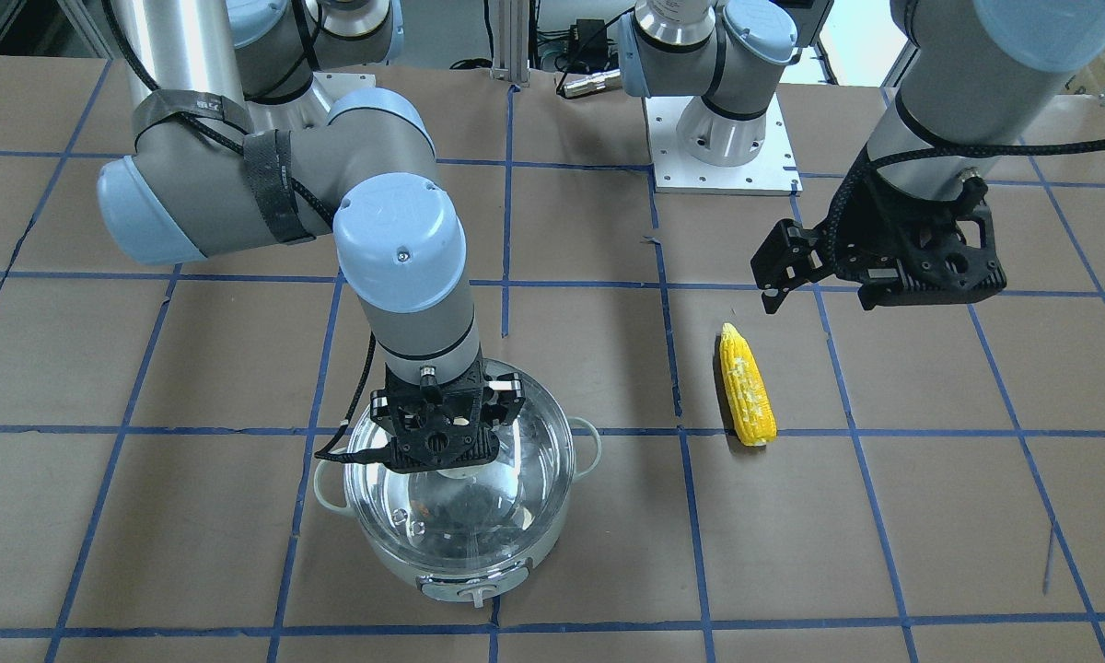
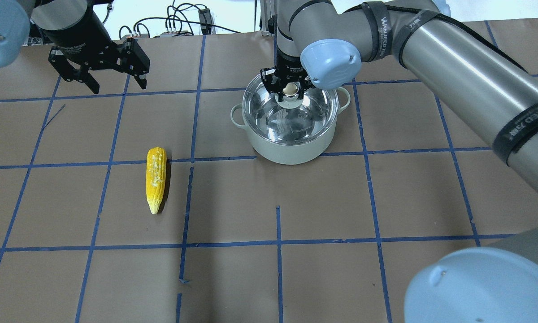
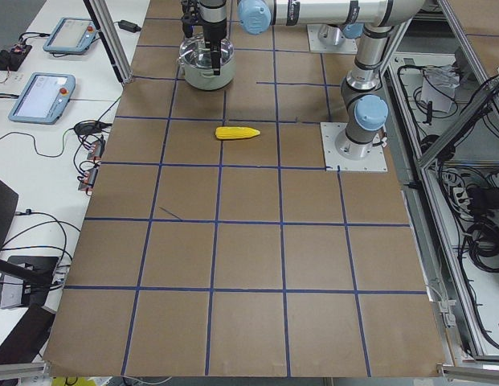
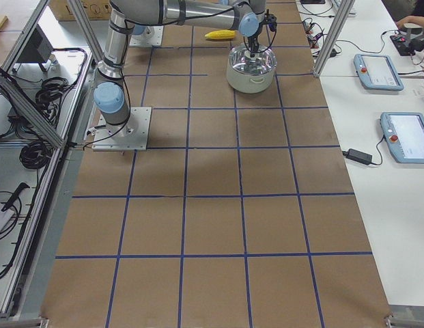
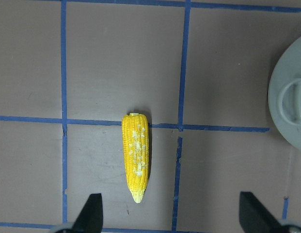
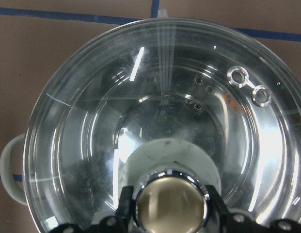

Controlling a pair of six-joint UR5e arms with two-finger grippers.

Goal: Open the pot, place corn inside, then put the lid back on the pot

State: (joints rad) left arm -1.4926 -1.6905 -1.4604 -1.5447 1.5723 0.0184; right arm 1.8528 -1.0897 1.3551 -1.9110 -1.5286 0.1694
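over the pale grey steel-lined pot (image 2: 291, 150) our right gripper (image 6: 170, 206) pinches the knob of the round clear glass lid (image 6: 140, 92), lid seated. left gripper (image 5: 172, 216), jaws spread, hangs nearer the yellow tapered corn ear (image 5: 135, 162) on the brown table (image 5: 29, 58); its long axis runs square to the line from jaw to jaw, just fwd.

The corn (image 2: 156, 179) is yellow with pale flecks. The pot (image 2: 291, 153) is grey-white, its lid (image 2: 311, 117) clear. The table (image 2: 340, 278) is brown, blue-gridded.
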